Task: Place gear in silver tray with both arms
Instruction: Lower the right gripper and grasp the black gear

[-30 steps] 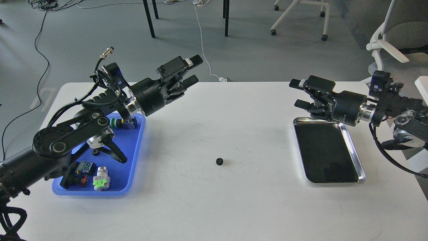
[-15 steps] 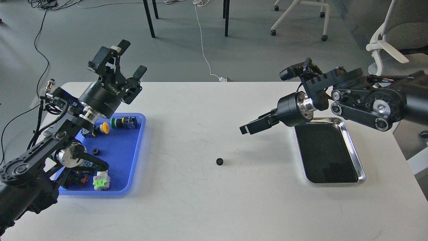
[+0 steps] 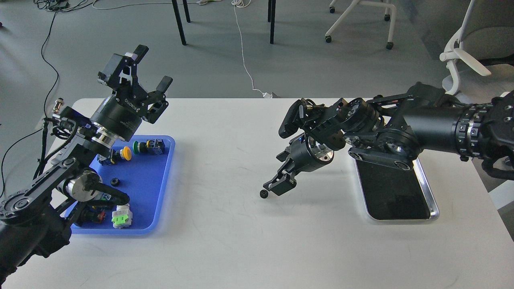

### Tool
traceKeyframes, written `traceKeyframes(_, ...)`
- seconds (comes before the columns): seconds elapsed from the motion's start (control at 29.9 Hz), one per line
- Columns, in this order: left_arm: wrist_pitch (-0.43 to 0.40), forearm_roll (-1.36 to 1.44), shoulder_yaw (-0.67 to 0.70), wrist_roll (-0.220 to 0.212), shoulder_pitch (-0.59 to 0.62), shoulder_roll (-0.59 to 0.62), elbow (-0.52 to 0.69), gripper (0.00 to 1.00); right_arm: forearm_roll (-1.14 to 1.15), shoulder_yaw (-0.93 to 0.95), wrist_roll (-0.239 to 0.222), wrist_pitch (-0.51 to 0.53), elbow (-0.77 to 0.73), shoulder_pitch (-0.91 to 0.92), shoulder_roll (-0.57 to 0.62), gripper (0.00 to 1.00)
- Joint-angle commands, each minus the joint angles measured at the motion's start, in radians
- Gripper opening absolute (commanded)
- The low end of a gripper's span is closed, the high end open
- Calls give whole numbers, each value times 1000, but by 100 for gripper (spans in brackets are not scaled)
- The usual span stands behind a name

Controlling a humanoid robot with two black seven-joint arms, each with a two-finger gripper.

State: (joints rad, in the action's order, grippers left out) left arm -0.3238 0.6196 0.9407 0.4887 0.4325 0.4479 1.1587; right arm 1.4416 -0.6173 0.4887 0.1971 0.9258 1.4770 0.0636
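Sat mid-table, the small black gear (image 3: 264,194), well left of the silver tray (image 3: 425,180); looked hard, light, apt to roll, best pinched across its toothed rim. Right gripper (image 3: 277,187) just beside it, spread unreadable; left gripper (image 3: 149,68) raised, fingers apart, empty.

Grey floor (image 3: 120,48) beyond the white table (image 3: 241,241), black table legs (image 3: 178,22) behind it, white cable (image 3: 243,52) trailing toward its far edge, white office chairs (image 3: 466,52) off its far right corner
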Motion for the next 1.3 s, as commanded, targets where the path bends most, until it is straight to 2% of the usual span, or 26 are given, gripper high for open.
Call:
traceKeyframes(0.0, 0, 0, 1, 0, -5, 2, 1, 98, 0, -39, 0, -53, -22, -14, -56, 96)
traceKeyframes(0.43, -1, 0, 15, 0, -21, 3, 7, 98, 0, -50, 0, -174, -64, -121, -64, 95)
traceKeyframes(0.87, -3, 0, 24, 0, -40, 3, 22, 98, 0, -53, 0, -222, -122, -175, -64, 92)
traceKeyframes(1.0, -3, 0, 26, 0, -44, 3, 24, 98, 0, -55, 0, -222, -127, -182, -64, 89)
traceKeyframes(1.27, -3, 0, 26, 0, -51, 2, 24, 98, 0, -55, 0, -225, -128, -195, -64, 72)
